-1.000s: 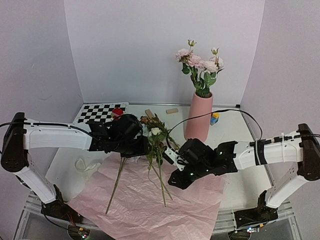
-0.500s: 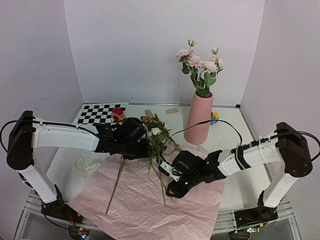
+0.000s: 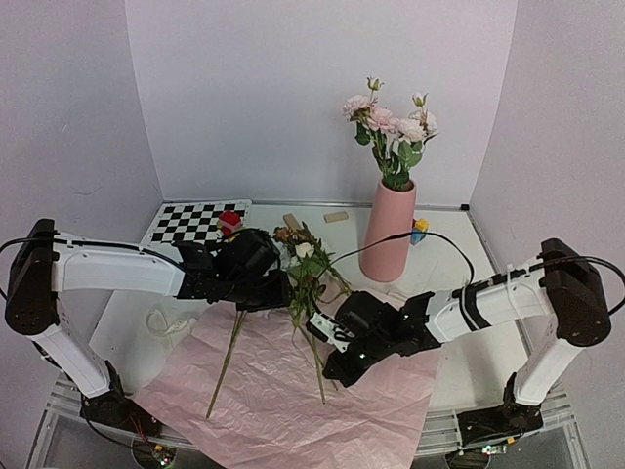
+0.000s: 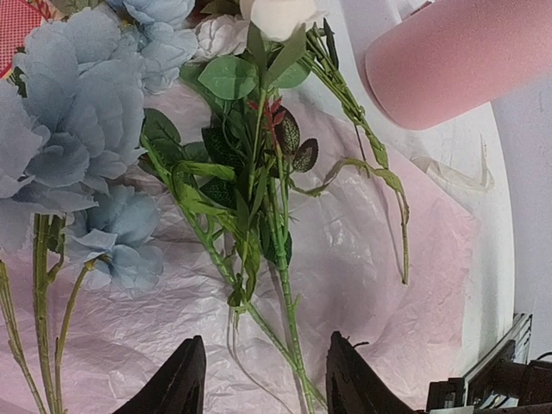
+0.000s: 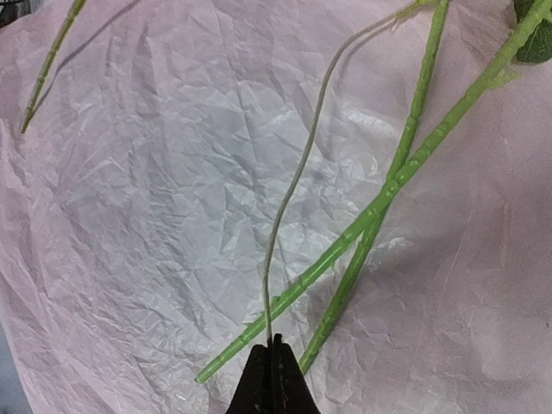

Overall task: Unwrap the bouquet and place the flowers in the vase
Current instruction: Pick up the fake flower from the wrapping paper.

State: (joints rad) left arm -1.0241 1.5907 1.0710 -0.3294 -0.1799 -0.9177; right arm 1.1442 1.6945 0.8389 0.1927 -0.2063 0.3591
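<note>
A: Flowers, where are they?
B: Lying on pink paper, stems below and between spread left fingers. Right fingers, pressed together, pinch the thin pale stalk by its end.

From above, cannot see the fingertips of the left hand: lost beneath the hand's own body. Likewise the right hand, tucked under its wrist. Left wrist view: get only a slanting piece of the vase, cut by top and right edges; lose the blue blooms past the left edge. Right wrist view: cannot tell the thin pale strand pinched or just ending at the closed tips; lose the stems past the top.
</note>
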